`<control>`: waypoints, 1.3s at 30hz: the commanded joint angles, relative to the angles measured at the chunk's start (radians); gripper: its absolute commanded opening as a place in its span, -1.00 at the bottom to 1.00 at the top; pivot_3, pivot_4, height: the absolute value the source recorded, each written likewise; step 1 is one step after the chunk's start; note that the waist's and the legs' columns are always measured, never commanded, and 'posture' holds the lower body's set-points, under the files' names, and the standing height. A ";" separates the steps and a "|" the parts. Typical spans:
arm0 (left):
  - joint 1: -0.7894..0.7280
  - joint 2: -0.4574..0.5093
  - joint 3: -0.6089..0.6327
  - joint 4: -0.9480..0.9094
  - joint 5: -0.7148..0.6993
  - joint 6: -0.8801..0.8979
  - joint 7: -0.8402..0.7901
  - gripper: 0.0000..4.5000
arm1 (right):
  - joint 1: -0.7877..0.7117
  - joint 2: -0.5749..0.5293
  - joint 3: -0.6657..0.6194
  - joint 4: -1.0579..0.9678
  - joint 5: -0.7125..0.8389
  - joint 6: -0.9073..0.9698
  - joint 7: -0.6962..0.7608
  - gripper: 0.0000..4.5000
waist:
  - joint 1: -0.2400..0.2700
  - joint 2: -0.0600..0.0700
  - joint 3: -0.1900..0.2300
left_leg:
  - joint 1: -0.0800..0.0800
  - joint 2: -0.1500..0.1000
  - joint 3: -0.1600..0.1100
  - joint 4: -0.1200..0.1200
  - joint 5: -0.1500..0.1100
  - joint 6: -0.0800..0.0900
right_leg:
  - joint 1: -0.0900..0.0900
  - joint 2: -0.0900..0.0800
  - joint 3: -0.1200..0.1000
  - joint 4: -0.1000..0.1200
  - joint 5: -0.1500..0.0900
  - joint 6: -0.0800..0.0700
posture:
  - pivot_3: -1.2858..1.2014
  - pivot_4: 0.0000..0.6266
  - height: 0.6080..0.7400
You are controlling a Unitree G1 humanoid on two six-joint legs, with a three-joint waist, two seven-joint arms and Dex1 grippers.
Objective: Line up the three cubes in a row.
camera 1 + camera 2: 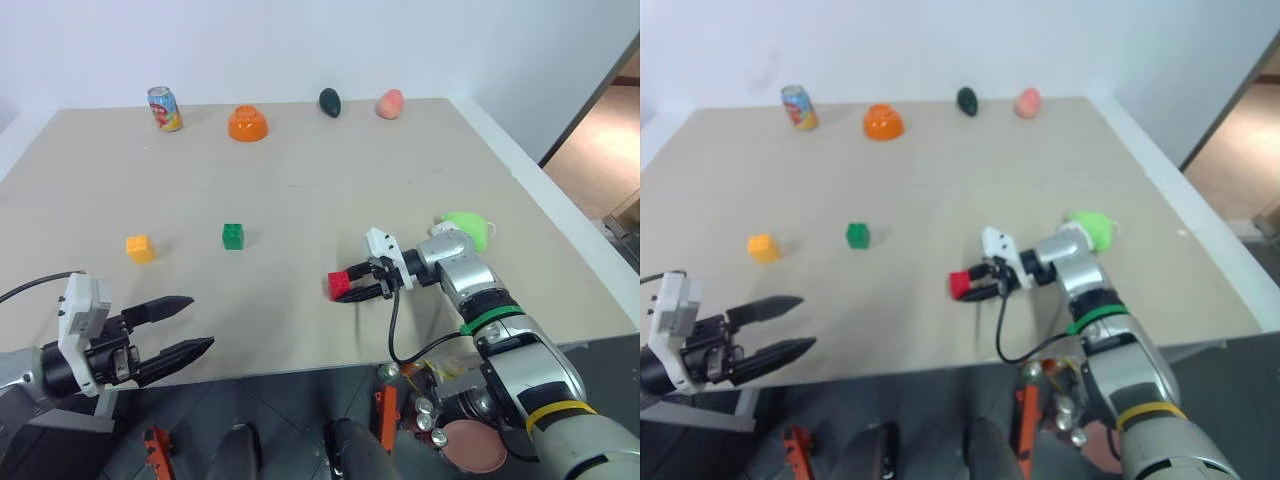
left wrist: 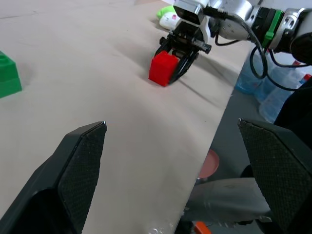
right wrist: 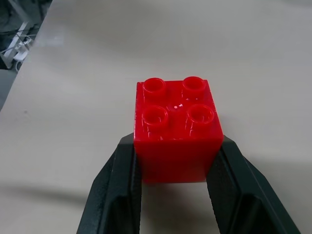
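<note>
A red cube (image 1: 340, 285) with a studded top sits between the fingers of my right gripper (image 1: 352, 288), which is shut on its two sides near the table's front middle. The right wrist view shows this red cube (image 3: 178, 131) upright in the grip; whether it rests on the table I cannot tell. To its left, a green cube (image 1: 233, 236) and a yellow-orange cube (image 1: 140, 248) stand apart on the table. My left gripper (image 1: 190, 325) hangs open and empty by the front left edge, well short of the yellow-orange cube.
A green-capped mushroom toy (image 1: 466, 228) lies just behind my right wrist. Along the far edge stand a soda can (image 1: 165, 108), an orange bowl (image 1: 247, 123), a dark avocado (image 1: 330, 101) and a peach (image 1: 390, 103). The table's front edge (image 1: 300, 368) runs close below both grippers.
</note>
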 commanded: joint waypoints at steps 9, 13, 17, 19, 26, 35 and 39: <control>-0.018 0.019 0.021 -0.039 -0.027 -0.002 0.036 0.99 | -0.027 0.028 -0.013 0.039 -0.039 -0.079 0.009 -0.45 | -0.001 0.000 0.000 | 0.002 0.000 0.000 0.000 0.000 0.000 | 0.001 0.000 0.000 0.000 0.001 -0.001 | 0.03 -0.52 0.97; -0.052 0.021 0.000 -0.031 -0.026 0.000 0.038 0.99 | -0.042 0.034 -0.003 0.078 -0.079 -0.098 -0.027 0.34 | -0.002 0.000 0.000 | 0.003 0.000 0.000 0.000 0.000 0.000 | 0.002 0.000 0.000 0.000 0.001 -0.001 | 0.03 -0.52 0.97; -0.074 0.021 -0.023 -0.028 -0.020 -0.002 0.042 0.99 | -0.058 0.030 -0.009 0.082 -0.081 -0.091 -0.011 0.92 | -0.003 0.000 0.000 | 0.004 0.000 0.000 0.000 0.000 0.000 | 0.002 0.000 0.000 0.000 0.001 -0.002 | 0.03 -0.52 0.97; -0.086 0.020 -0.035 -0.025 -0.019 -0.003 0.047 0.99 | -0.061 0.017 -0.011 0.075 -0.079 -0.091 0.011 0.98 | -0.003 0.000 0.000 | 0.003 0.000 0.000 0.000 0.000 0.000 | 0.002 0.000 0.000 0.000 0.001 -0.002 | 0.03 -0.52 0.97; -0.094 -0.005 -0.066 -0.002 0.002 -0.023 0.050 0.99 | -0.095 -0.089 -0.040 0.003 -0.035 -0.059 0.086 0.98 | 0.001 0.000 0.000 | 0.002 0.000 0.000 0.000 0.000 -0.001 | 0.001 0.000 0.000 0.000 0.000 -0.001 | 0.03 -0.52 0.97; -0.086 -0.182 -0.172 0.024 0.137 -0.129 0.167 0.99 | -0.116 -0.265 -0.143 -0.270 0.186 0.135 -0.032 0.98 | -0.002 0.001 0.001 | 0.004 0.000 0.001 -0.001 -0.001 -0.002 | 0.001 0.000 0.001 0.000 0.000 -0.003 | 0.03 -0.52 0.97; -0.157 -0.261 -0.283 0.099 0.294 -0.181 0.285 0.99 | -0.127 -0.160 -0.266 -0.400 0.254 0.318 -0.309 0.98 | -0.004 0.001 0.001 | 0.005 0.000 -0.001 0.000 -0.001 -0.002 | 0.001 0.003 0.004 0.002 0.003 -0.003 | 0.03 -0.52 0.97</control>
